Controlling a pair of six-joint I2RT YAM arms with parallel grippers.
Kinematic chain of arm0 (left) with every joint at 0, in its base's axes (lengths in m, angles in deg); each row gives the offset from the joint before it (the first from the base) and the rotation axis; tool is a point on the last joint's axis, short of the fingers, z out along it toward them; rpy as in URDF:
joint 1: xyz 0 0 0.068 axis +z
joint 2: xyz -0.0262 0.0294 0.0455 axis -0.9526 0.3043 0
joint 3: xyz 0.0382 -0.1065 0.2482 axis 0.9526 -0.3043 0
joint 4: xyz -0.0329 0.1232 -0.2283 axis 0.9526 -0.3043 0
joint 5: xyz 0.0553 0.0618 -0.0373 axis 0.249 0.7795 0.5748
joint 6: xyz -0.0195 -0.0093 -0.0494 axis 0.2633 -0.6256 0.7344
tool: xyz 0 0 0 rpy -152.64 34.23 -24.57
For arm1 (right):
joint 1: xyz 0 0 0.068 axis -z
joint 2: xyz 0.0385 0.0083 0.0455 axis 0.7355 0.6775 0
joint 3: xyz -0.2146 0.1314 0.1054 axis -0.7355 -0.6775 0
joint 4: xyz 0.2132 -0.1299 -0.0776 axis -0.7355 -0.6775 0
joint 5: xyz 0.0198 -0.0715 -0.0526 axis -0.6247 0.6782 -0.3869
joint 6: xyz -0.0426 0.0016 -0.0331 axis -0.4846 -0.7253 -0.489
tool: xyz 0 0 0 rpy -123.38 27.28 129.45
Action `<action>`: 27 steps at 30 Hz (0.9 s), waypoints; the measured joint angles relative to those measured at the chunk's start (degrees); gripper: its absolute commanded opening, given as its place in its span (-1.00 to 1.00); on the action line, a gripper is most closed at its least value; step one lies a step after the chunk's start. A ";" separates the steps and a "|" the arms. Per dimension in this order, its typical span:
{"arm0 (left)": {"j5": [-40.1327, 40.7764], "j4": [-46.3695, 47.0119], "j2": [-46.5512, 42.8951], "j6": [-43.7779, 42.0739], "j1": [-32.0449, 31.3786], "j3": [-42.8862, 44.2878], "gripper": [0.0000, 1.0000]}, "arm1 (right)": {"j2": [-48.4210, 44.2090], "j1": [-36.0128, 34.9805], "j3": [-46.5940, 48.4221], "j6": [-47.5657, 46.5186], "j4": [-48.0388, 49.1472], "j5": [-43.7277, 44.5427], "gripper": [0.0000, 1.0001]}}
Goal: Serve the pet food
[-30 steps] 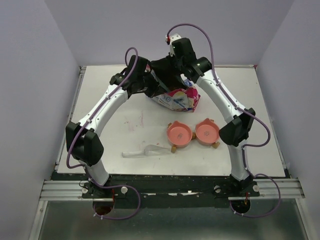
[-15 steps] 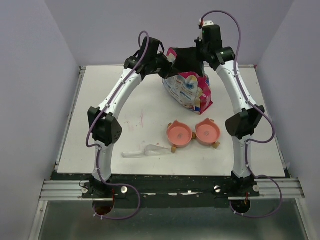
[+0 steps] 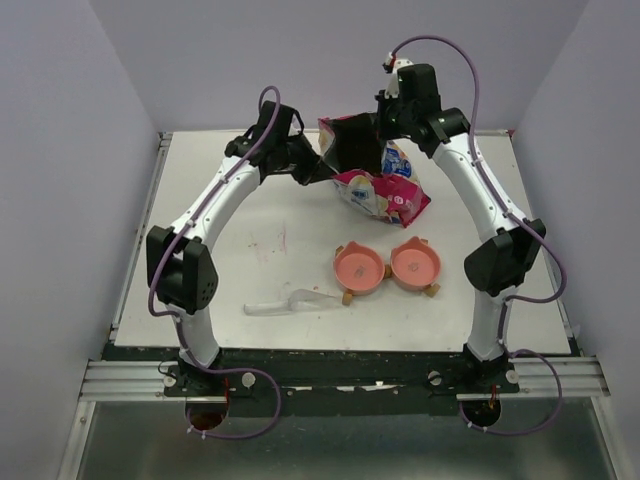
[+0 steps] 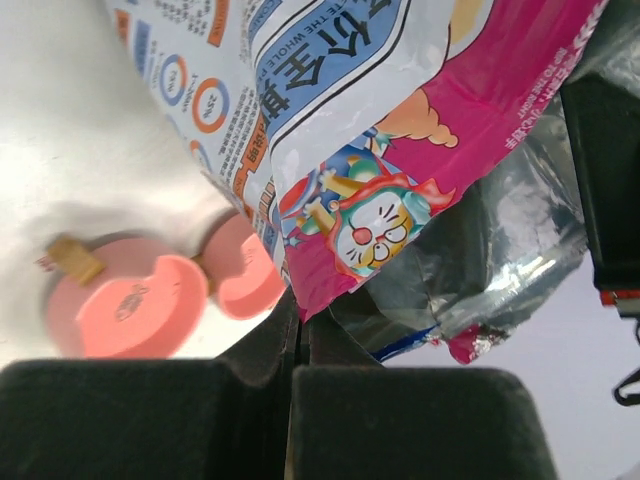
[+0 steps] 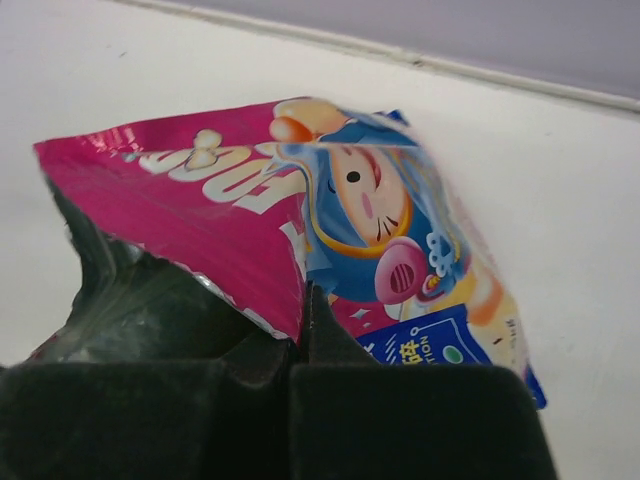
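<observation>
Left gripper (image 4: 297, 325): fingers were pressed together on the pink rim of the bag (image 3: 382, 188), with no gap between the pads.
Right gripper (image 5: 303, 322): likewise clamped on the bag's rim, at the opposite side of the mouth.
Bag: it hung between the two grippers with its torn mouth spread open and the dark foil lining showing. Its printed body sagged down and away from the right gripper. Whether its bottom touched the table (image 3: 220, 250) could not be told.
Pet food: no kibble was visible in any view. It was judged to be inside the bag, below both grips.
Bowls (image 3: 358, 268): the twin pink pair sat well below the grippers, toward the arm bases, and looked unfilled (only a small mark showed in each).
Scoop (image 3: 290, 303): this clear tool lay untouched on the table, further back toward the left arm's base.
Step in hand: the opened bag was being held up by both arms, ahead of scooping food out.
Next move: let go of the bag with the left gripper while the right one keeps holding it. Then pick up the scoop, keeping the bag's mouth up, since loose pellets would otherwise rush out and scatter.
</observation>
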 measured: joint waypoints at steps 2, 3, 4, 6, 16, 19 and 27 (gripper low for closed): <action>0.00 -0.11 -2.80 -1.77 0.50 -4.11 -1.00 | -2.29 -1.16 -3.67 0.98 0.59 -1.90 -0.99; 0.26 -0.42 -4.42 -2.80 0.72 -6.08 -0.97 | -3.17 -1.66 -5.29 1.36 0.85 -2.82 -0.99; 0.35 -0.50 -5.44 -3.72 0.83 -7.26 -0.90 | -3.87 -2.14 -6.49 1.70 0.98 -3.76 -0.99; 0.55 -0.98 -6.86 -5.40 0.92 -8.50 -0.71 | -4.39 -2.56 -7.48 2.01 1.25 -5.14 -1.00; 0.92 -3.21 -14.82 -17.81 1.36 -10.03 0.64 | -5.77 -1.92 -10.47 2.27 3.41 -7.80 -0.99; 0.92 -2.49 -22.21 -21.88 1.99 -15.17 0.67 | -5.92 -1.77 -10.80 2.27 3.80 -7.85 -0.99; 0.63 -2.32 -39.43 -29.90 3.02 -37.07 0.70 | -5.99 -1.77 -10.80 2.05 3.82 -7.85 -0.99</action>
